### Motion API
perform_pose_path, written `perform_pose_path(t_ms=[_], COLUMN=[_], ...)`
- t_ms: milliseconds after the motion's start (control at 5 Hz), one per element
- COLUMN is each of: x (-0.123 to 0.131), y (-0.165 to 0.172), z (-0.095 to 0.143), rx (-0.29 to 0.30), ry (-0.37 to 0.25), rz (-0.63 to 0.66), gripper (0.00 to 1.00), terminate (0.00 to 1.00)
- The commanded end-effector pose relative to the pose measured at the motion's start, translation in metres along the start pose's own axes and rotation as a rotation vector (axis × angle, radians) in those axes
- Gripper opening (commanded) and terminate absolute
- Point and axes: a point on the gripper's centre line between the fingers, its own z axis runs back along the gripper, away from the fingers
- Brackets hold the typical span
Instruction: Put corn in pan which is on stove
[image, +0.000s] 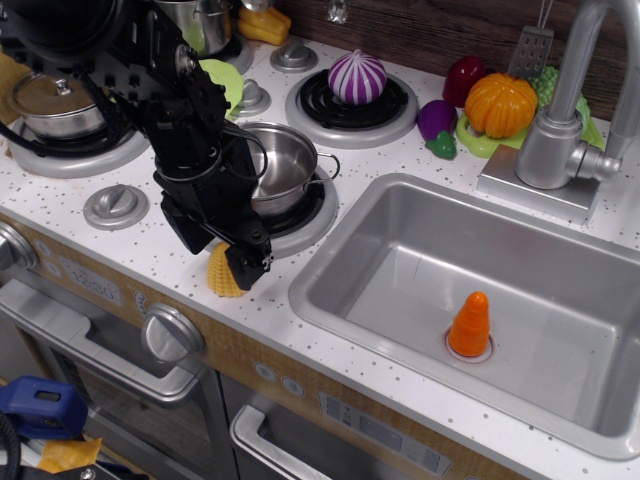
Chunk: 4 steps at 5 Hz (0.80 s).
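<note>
The yellow ribbed corn lies on the white speckled stove near its front edge, just in front of the burner that holds the pan. The pan is a shiny lidless steel pot with nothing in it. My black gripper is lowered onto the corn. Its jaws stand apart, one on each side of the corn, and they hide only part of it. The arm covers the pan's left rim.
A lidded steel pot sits on the left burner and a purple onion on the back burner. The steel sink at right holds an orange carrot. A pumpkin and the faucet stand behind it.
</note>
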Motion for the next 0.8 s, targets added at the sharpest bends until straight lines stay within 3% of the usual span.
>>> perform_pose_path(t_ms=[0,200,600], x=[0.01,0.012,0.019], y=[0.015,0.013,0.01], z=[0.004,0.004,0.022], rx=[-0.011,-0.01,-0.004], ry=[-0.026,-0.04,-0.001], rz=[0.021,0.037,0.044], gripper=[1.0,0.0,0.0], terminate=[0.0,0.0,0.0])
